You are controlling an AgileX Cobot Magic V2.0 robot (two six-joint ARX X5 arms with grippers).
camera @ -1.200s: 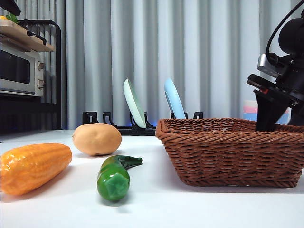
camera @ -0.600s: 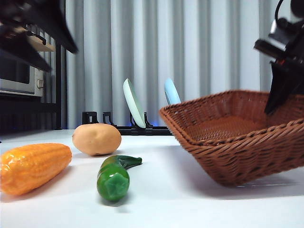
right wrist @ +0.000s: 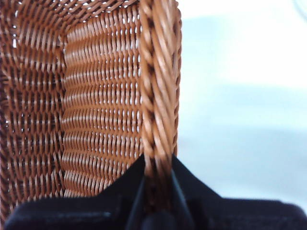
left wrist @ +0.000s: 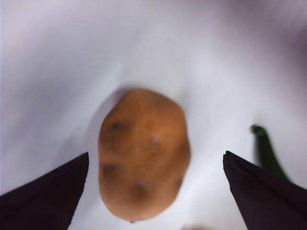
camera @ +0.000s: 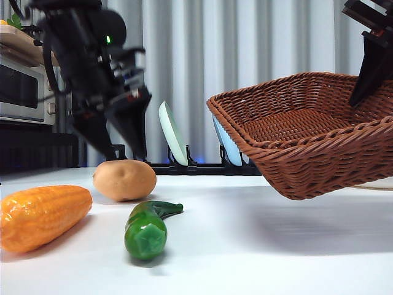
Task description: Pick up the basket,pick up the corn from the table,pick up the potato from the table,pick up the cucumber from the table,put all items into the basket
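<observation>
On the plain white table (camera: 245, 258), left to right: a glossy orange-yellow toy corn cob (camera: 43, 215), a smooth tan oval potato (camera: 124, 179) and a glossy dark-green cucumber (camera: 147, 226) are seen. The left gripper (camera: 116, 144) is held just above the potato, jaws spread wide. The brown woven wicker basket (camera: 307, 147) is held tilted, clear of the table, its braided rim pinched by the right gripper (right wrist: 157, 179).

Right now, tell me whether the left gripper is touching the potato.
Apart. In the left wrist view the left gripper has open jaws flanking the potato, with white table visible between.
</observation>
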